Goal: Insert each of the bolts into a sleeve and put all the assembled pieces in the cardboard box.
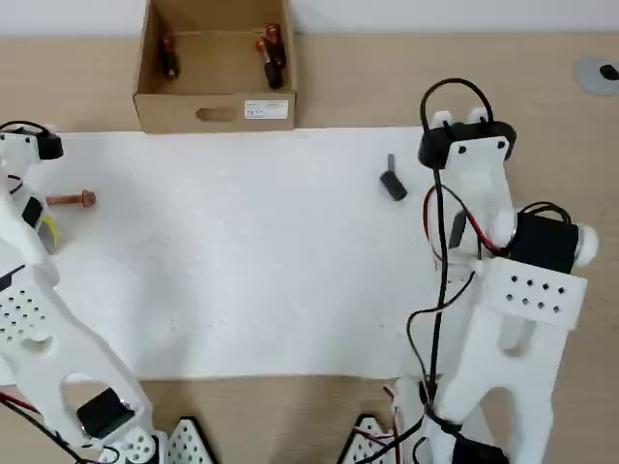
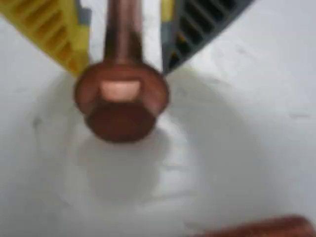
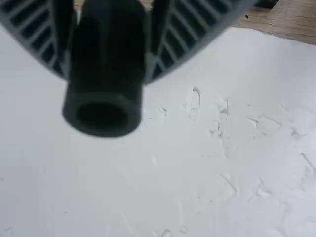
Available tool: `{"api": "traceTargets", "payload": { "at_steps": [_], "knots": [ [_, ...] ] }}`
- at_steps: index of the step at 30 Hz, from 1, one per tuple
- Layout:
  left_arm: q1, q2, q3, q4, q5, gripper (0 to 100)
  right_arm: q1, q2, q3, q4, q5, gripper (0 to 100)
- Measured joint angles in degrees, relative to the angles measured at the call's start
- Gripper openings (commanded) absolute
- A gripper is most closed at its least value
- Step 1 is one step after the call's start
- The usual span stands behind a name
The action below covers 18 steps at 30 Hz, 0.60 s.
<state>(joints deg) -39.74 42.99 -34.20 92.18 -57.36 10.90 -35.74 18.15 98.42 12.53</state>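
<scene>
My left gripper [image 2: 123, 59] is shut on the shank of a copper bolt [image 2: 121, 101], whose flanged head hangs just above the white mat. A second copper bolt [image 1: 70, 200] lies loose on the mat beside that gripper [image 1: 41, 230] and also appears as a copper bolt [image 2: 266, 228] in the left wrist view. My right gripper [image 3: 106, 69] is shut on a dark sleeve [image 3: 102, 106], open end down, above the mat at the right [image 1: 457, 232]. Another dark sleeve [image 1: 392, 184] lies on the mat nearby. The cardboard box [image 1: 215, 108] at the back holds assembled pieces [image 1: 271, 53].
The white foam mat [image 1: 242, 261] covers the middle of the wooden table [image 1: 368, 87]. Its bare edge [image 3: 281, 19] lies beyond the mat in the right wrist view. A grey round fitting [image 1: 598, 73] sits at the far right.
</scene>
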Motion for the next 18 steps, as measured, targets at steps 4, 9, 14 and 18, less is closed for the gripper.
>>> {"api": "traceTargets", "payload": {
  "at_steps": [4, 9, 14, 18],
  "knots": [
    [0.09, 0.97, -0.7, -0.09, -0.09, 11, 0.0, 0.0, 0.0, 0.0, 0.0, 1.0],
    [0.44, 1.05, -0.79, -0.53, 1.85, 1, 0.0, 0.0, 0.0, 0.0, 0.0, 1.0],
    [2.2, 1.14, -0.7, -0.62, 2.46, 0, 0.0, 0.0, 0.0, 0.0, 0.0, 1.0],
    [2.2, 1.14, -0.7, -0.62, 4.04, 0, 0.0, 0.0, 0.0, 0.0, 0.0, 1.0]
  ]
}}
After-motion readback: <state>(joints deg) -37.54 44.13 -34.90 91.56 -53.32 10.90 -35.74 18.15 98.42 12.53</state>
